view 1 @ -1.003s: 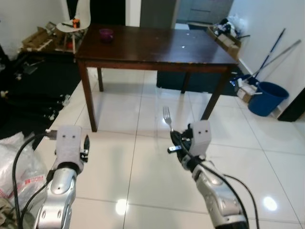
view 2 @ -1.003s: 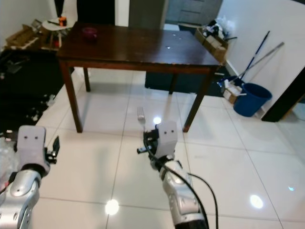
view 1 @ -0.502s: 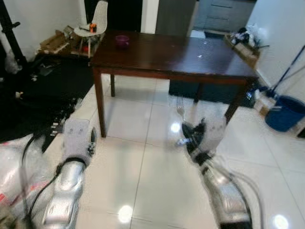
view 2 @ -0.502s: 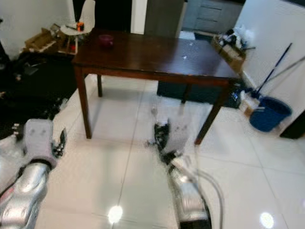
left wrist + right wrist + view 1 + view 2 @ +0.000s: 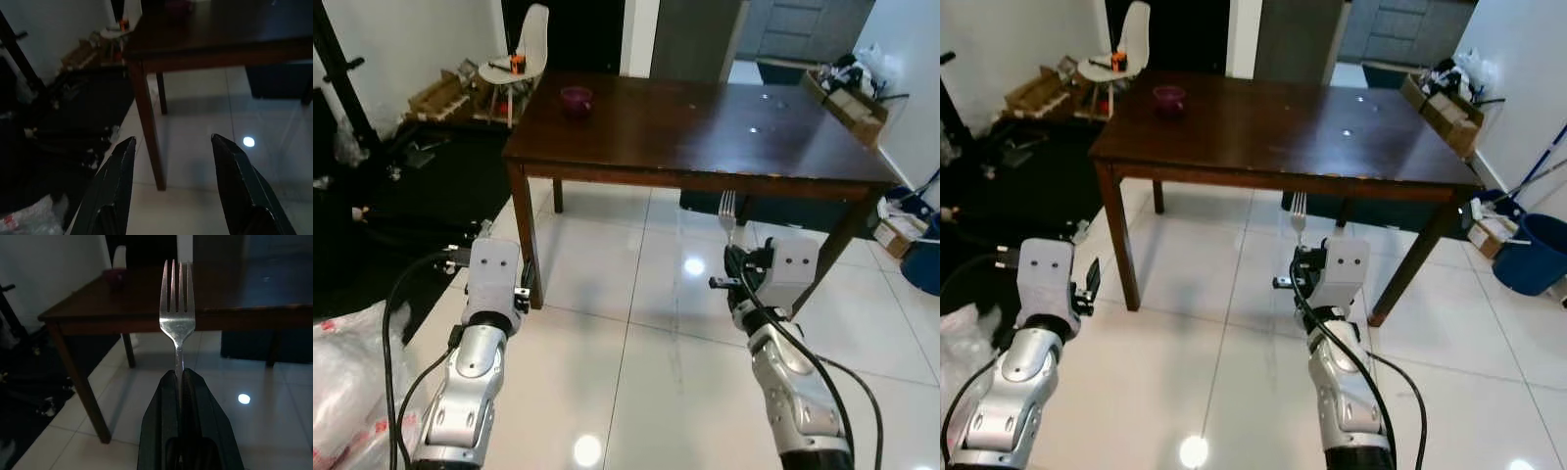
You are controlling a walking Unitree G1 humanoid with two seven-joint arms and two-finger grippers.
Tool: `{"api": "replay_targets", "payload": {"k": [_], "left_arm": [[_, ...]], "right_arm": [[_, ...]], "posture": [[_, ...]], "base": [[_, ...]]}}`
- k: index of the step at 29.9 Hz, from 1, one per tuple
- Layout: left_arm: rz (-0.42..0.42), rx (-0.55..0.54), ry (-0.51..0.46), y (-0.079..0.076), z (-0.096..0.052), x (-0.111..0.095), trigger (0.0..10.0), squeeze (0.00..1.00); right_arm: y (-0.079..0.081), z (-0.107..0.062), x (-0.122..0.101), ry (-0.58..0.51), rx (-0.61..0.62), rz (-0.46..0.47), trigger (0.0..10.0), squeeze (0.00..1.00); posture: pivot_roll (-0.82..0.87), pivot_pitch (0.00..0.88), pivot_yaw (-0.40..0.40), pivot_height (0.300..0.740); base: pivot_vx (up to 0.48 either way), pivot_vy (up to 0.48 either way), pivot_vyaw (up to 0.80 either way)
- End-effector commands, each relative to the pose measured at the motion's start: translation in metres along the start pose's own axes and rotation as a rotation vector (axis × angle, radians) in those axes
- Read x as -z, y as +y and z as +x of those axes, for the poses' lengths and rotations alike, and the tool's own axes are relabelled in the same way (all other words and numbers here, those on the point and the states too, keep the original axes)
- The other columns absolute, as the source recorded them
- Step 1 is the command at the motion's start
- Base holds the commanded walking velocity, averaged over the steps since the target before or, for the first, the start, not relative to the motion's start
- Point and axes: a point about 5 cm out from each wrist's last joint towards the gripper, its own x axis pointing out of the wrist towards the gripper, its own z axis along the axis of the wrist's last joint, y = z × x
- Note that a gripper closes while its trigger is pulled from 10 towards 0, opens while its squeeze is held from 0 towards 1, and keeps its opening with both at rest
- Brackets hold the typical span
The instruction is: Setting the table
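While the right gripper [image 5: 180, 382] has its jaws pressed together on the handle of a silver fork [image 5: 177, 308], the fork is held about level with its four tines pointing forward, held in the air over the white tiled floor [image 5: 636, 323] in front of the dark wooden surface [image 5: 705, 127] and not touching it; the left gripper [image 5: 171, 161] has its jaws spread wide apart with nothing between them, hovering near the surface's front left leg [image 5: 521, 235]; on the far left corner of the surface sits a small purple cup [image 5: 576, 98]; beyond that corner a white chair [image 5: 514, 59] carries a small orange object [image 5: 518, 65] on its seat, and cardboard boxes [image 5: 440, 93] lie beside it against the wall; a black mat [image 5: 421, 196] with scattered clutter covers the floor to the left, and a clear plastic bag [image 5: 342, 392] lies at the lower left; on the right, more boxes [image 5: 1445, 93] stand by the wall, and a blue bucket [image 5: 1531, 255] sits near the surface's right end
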Motion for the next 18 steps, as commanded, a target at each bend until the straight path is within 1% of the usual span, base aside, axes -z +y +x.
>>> {"api": "replay_targets", "payload": {"k": [1,9,18], "left_arm": [[0.003,0.021,0.008,-0.0040,0.0007,0.0014,10.0,0.02],[0.003,0.049,-0.009,-0.0089,0.0032,-0.0035,10.0,0.02],[0.001,0.058,-0.010,-0.0108,0.0024,-0.0029,10.0,0.02]], "right_arm": [[-0.0076,-0.0019,0.0012,0.006,0.031,-0.012,10.0,0.00],[-0.0081,-0.0037,0.0037,0.022,0.023,-0.021,10.0,0.00],[-0.0052,-0.0054,0.0062,0.033,0.004,-0.021,10.0,0.00]], "posture": [[-0.03,0.000,0.039,0.740],[-0.03,0.000,0.050,0.740],[-0.03,0.000,0.051,0.740]], "base": [[0.480,0.000,0.00],[0.480,0.000,0.00],[0.480,0.000,0.00]]}}
